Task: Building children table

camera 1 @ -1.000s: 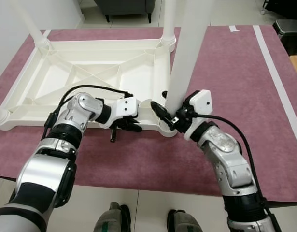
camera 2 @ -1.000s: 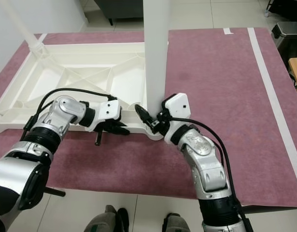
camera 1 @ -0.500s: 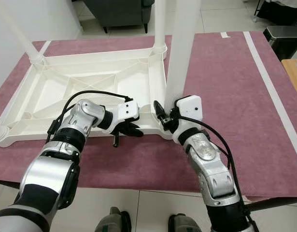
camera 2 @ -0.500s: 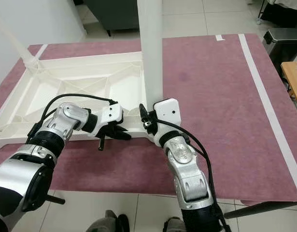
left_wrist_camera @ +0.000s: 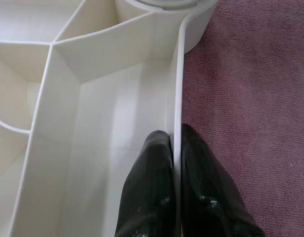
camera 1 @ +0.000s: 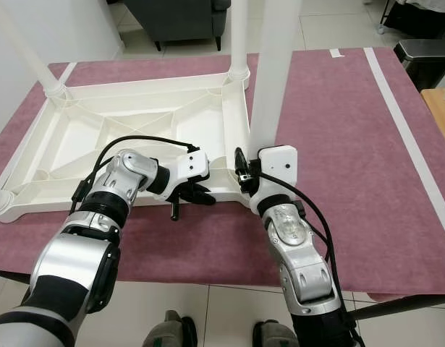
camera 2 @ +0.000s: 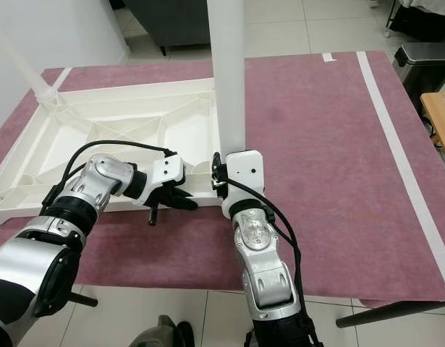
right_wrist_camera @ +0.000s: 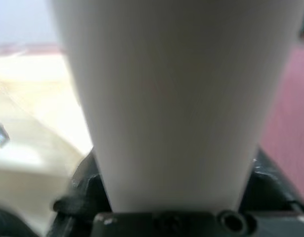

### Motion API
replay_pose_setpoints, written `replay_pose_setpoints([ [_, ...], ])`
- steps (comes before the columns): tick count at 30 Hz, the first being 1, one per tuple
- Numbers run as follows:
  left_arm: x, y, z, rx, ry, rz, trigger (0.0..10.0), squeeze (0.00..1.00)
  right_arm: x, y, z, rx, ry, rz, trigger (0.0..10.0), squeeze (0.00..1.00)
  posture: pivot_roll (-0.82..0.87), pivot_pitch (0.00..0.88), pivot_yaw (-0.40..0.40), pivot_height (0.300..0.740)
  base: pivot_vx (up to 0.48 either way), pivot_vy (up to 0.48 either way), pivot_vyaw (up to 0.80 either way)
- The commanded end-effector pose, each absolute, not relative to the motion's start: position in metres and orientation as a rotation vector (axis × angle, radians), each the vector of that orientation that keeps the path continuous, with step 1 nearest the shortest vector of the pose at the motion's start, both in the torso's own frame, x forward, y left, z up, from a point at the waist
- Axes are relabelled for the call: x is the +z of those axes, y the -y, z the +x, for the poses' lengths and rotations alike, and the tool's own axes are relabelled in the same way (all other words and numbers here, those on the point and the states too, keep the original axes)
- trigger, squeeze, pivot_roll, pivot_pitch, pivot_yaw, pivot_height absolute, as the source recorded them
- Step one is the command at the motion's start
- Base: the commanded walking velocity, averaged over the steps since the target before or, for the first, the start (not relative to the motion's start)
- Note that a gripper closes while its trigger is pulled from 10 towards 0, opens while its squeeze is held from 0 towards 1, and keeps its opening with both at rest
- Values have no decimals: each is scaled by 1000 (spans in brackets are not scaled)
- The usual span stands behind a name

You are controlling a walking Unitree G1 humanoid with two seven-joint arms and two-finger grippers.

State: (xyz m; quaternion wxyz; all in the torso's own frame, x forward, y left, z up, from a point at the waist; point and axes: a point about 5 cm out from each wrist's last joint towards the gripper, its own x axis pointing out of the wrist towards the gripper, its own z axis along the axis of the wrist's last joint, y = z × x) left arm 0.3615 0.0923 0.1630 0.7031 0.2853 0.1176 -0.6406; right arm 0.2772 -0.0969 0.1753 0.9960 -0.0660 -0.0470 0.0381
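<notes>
From the head views, the upturned white tabletop (camera 1: 135, 123) is seen lying on the maroon mat (camera 1: 338, 130); in the left wrist view, its near rim (left_wrist_camera: 177, 98) is pinched by the left gripper (left_wrist_camera: 175, 148); in the right wrist view, the upright white leg (right_wrist_camera: 176, 98) is clamped by the right gripper (camera 2: 216, 173) at the near corner.

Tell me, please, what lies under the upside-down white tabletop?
Under the tabletop lies a maroon mat, visible all around its rim. The mat directly beneath is covered. The left gripper pinches the near rim; the right gripper clamps the near leg.

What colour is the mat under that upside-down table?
Dusty maroon-pink, with a white stripe; the mat shows best in the right eye view.
</notes>
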Motion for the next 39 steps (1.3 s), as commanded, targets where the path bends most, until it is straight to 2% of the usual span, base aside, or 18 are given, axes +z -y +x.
replay_pose_setpoints([
  [1,170,-109,374,-1162,-148,493,0,0,147,119,277,-12,-51,-150,10000,1000,-115,126,143,740,0,0,0],
  [3,169,-109,374,-1160,-151,492,0,0,157,114,278,57,2,-117,10000,1000,-113,131,142,740,0,0,0],
  [4,169,-109,374,-1159,-152,491,0,0,164,111,279,89,36,-101,10000,0,-113,131,142,740,0,0,0],
  [16,169,-112,374,-1154,-157,489,0,0,193,109,279,226,186,-59,10000,0,-111,136,138,740,0,0,0],
  [24,168,-112,374,-1154,-158,488,0,0,200,110,277,275,218,-56,10000,0,-111,136,138,740,0,0,0],
  [26,168,-110,374,-1161,-160,488,0,0,208,116,271,449,241,-117,10000,0,-120,150,147,740,0,0,0],
  [27,168,-110,374,-1161,-160,488,0,0,208,116,271,449,241,-117,10000,0,-120,150,147,740,0,0,0],
  [29,169,-109,374,-1165,-160,487,0,0,210,119,269,570,229,-165,10000,0,-119,155,150,740,0,0,0],
  [32,169,-108,374,-1166,-161,486,0,0,211,119,269,614,225,-181,10000,0,-117,156,152,740,0,0,0],
  [35,169,-109,374,-1170,-163,487,0,0,212,117,271,744,209,-230,10000,0,-111,161,155,740,0,0,0],
  [39,169,-109,374,-1170,-164,487,0,0,212,116,272,778,202,-241,10000,0,-109,163,155,740,0,0,0],
])
